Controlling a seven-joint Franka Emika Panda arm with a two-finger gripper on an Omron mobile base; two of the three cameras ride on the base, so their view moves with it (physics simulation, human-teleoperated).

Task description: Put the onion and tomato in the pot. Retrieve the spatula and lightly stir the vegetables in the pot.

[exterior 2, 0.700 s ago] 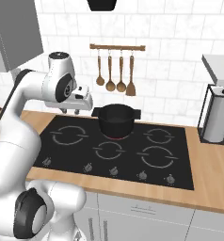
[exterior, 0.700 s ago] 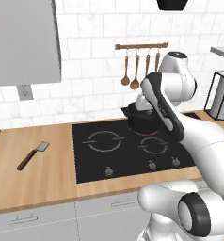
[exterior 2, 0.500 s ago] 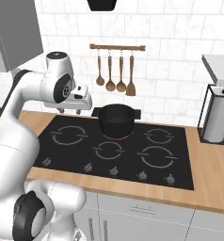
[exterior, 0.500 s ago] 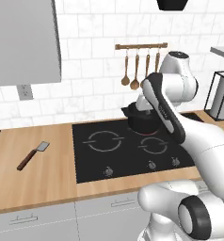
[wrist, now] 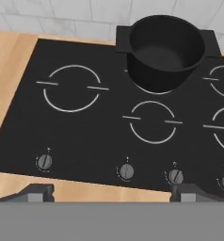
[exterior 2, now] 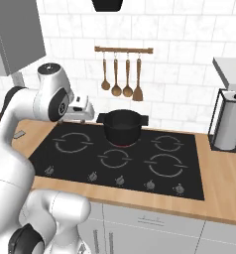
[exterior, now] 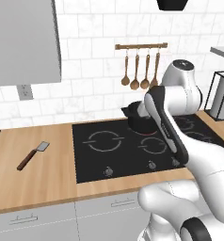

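Gripper [wrist: 111,192]: fingers spread wide, empty, above the hob's front edge.
Pot [wrist: 164,51]: on a rear burner, well ahead of the gripper.
Spatula [exterior: 33,155]: flat on the worktop, left of the hob [exterior: 132,146].

- A home kitchen: black hob [exterior 2: 125,158] with knobs set in a wooden tabletop [exterior: 34,174].
- White tiled wall [exterior 2: 179,59]; wooden spoons [exterior 2: 121,74] hang on a rail at 12 o'clock.

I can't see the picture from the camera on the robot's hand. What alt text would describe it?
A round black pot with two short side handles stands on a back burner of a black cooktop, its dark inside looking empty. A row of knobs runs along the cooktop's front edge, and the open tool's two dark fingertips rise at the bottom.
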